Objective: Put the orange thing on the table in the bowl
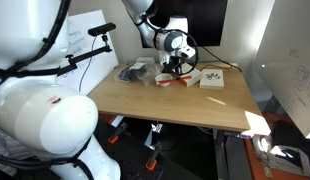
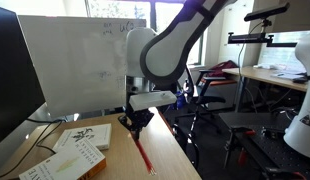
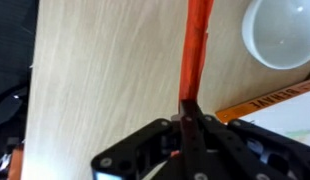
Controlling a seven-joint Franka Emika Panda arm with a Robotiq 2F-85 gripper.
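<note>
The pincer (image 3: 190,120) grips the thin red-orange stick (image 3: 198,45), which points straight ahead; the small white bowl (image 3: 280,30) lies just beside its far part.

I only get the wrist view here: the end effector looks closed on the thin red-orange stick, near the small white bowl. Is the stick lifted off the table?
Observer: In an exterior view the thin red-orange stick slants down from the end effector, gripped at its upper end. I cannot tell whether its lower tip touches the light wooden table.
Operator: Anything beside it outside my frame?
Observer: Flat white rectangular books lie on the table next to the end effector.
</note>
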